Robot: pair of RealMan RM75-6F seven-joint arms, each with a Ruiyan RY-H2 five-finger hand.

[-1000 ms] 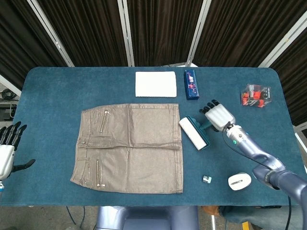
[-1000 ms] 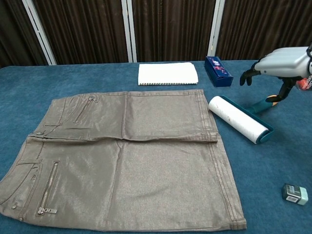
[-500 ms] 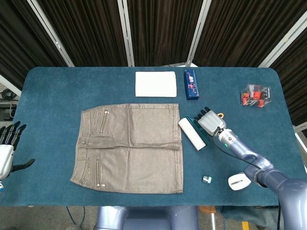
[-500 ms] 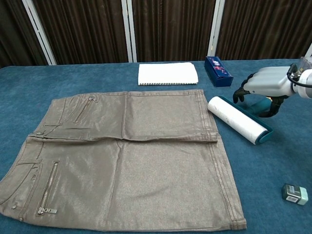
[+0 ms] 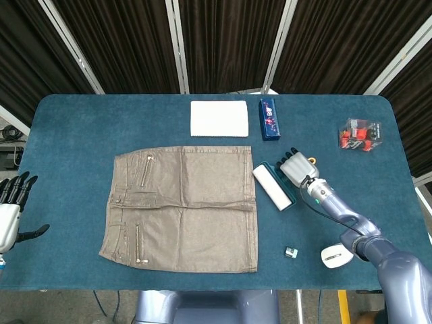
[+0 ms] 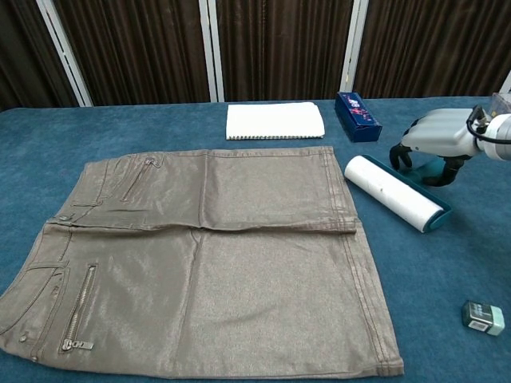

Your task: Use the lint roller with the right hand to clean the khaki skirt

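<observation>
The khaki skirt (image 5: 182,206) (image 6: 200,255) lies flat in the middle of the blue table (image 5: 74,135), waistband to the left. The lint roller (image 5: 273,187) (image 6: 391,191), a white roll in a teal frame, lies just off the skirt's right hem. My right hand (image 5: 295,167) (image 6: 435,137) sits over the roller's teal handle, fingers curled down around it; the handle is mostly hidden under the hand. My left hand (image 5: 10,202) hangs off the table's left edge with fingers spread and nothing in it.
A white spiral notebook (image 5: 219,118) (image 6: 274,120) and a blue box (image 5: 269,118) (image 6: 357,116) lie behind the skirt. A clear box of red items (image 5: 360,133) stands far right. A small teal-and-white object (image 5: 291,252) (image 6: 482,317) and a white oval object (image 5: 335,255) lie front right.
My right hand came down from above onto the roller's handle and its fingers curled around it. The roller shifted slightly to the right. The left hand stayed put.
</observation>
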